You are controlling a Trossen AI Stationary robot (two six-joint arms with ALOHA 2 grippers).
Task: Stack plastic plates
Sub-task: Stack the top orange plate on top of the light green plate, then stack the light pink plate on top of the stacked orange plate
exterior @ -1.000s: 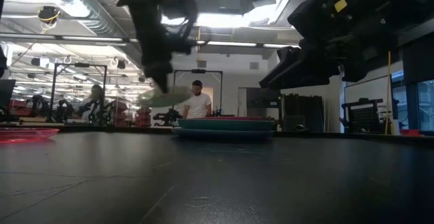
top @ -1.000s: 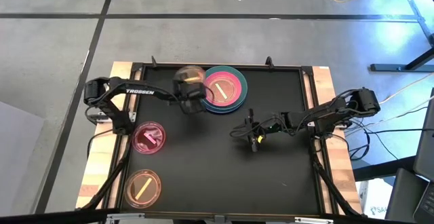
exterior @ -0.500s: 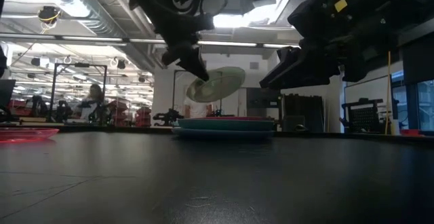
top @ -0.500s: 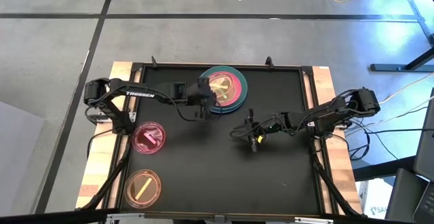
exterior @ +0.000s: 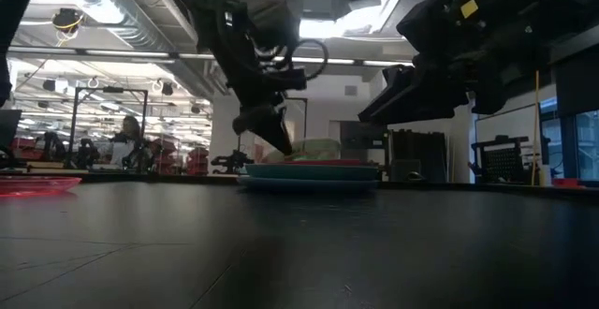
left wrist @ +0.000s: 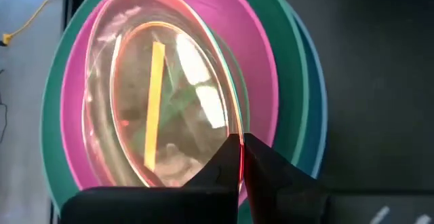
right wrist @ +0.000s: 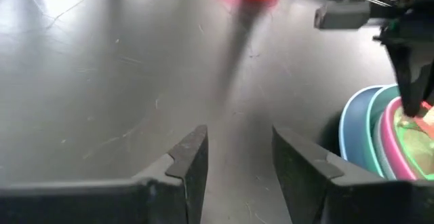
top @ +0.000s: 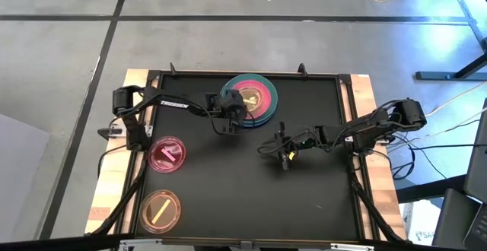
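Note:
A stack of large plates (top: 256, 97) sits at the far middle of the table, pink on top over teal and blue ones (left wrist: 271, 81). My left gripper (top: 230, 111) is at the stack's near-left edge, shut on a small translucent greenish plate with a yellow stick mark (left wrist: 157, 95), which hovers low over the pink plate (exterior: 314, 148). A small red plate (top: 167, 154) and a small orange one (top: 160, 210) lie flat on the table's left side. My right gripper (top: 282, 152) is open over the table's middle, right of the stack, touching nothing. My left gripper pinches the translucent plate's rim (left wrist: 232, 130) between its two fingers, on the side nearest the table's left and near edges. The fingers (exterior: 265, 127) slant downward from the left. The plate is tilted over the pink plate; whether its far edge touches, I cannot tell.
The black table top has a raised frame (top: 346, 84) with wooden boards at its left and right sides. Bare black surface lies near and right of the stack (right wrist: 102, 81). People and machines show in the room beyond the table (exterior: 126, 140).
My left gripper has carried the translucent plate toward the table's right, from left of the stack to above it, and then down. The plate hung high and tilted above the stack half a second ago; it is low over the pink plate now.

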